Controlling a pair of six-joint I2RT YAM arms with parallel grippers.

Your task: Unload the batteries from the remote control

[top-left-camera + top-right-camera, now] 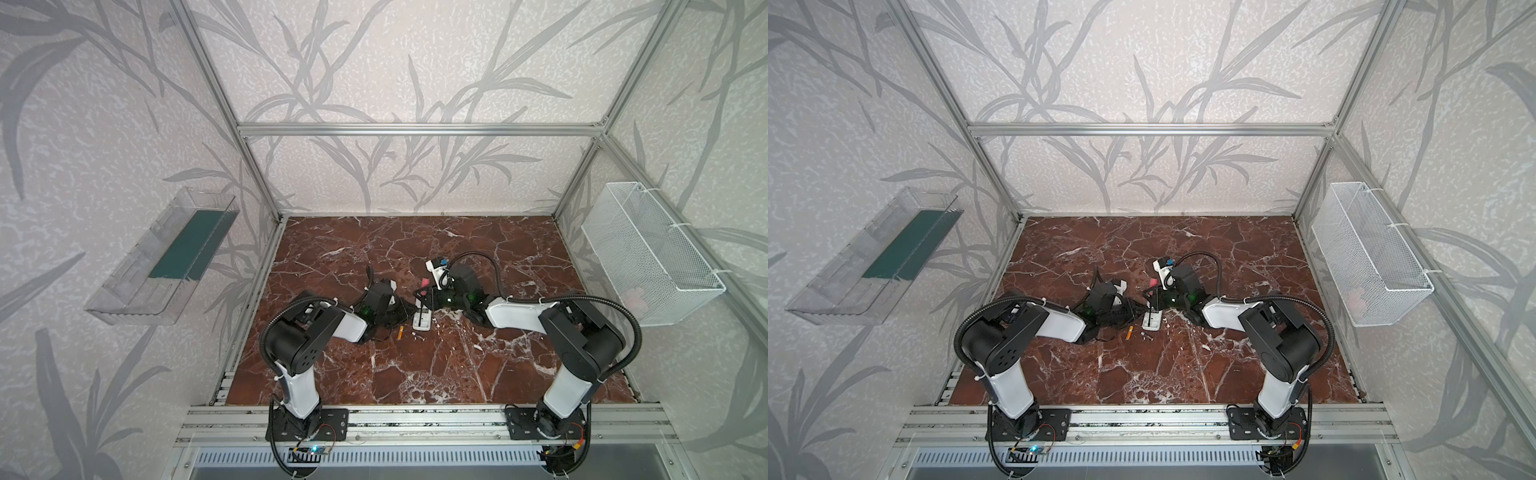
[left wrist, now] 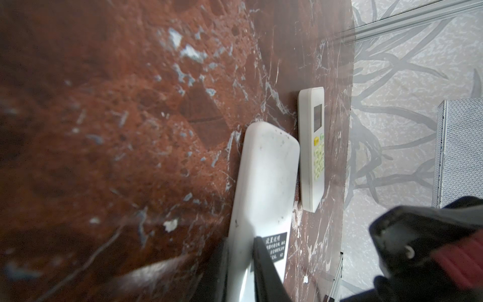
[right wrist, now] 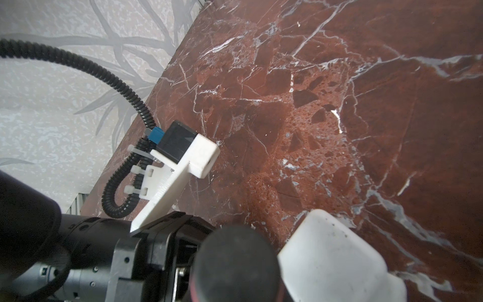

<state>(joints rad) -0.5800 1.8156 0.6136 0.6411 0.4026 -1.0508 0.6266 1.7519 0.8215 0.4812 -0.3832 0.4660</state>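
The remote control [image 1: 424, 325] is lying back-up on the counter [image 1: 457, 374]. The left pincer [image 2: 241, 251] is clamping its edge, while the right pincer [image 1: 426, 298], closed on the screwdriver [image 1: 424, 282], is aiming the tip into the battery bay. One yellow-orange battery [image 1: 401, 332] is lying loose beside the remote, so prying looks to be under way. The next move is calling for levering out any remaining cell without slipping.

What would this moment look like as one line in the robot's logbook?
left hand: gripping white remote | right hand: holding screwdriver over it | one yellow-orange battery out on table
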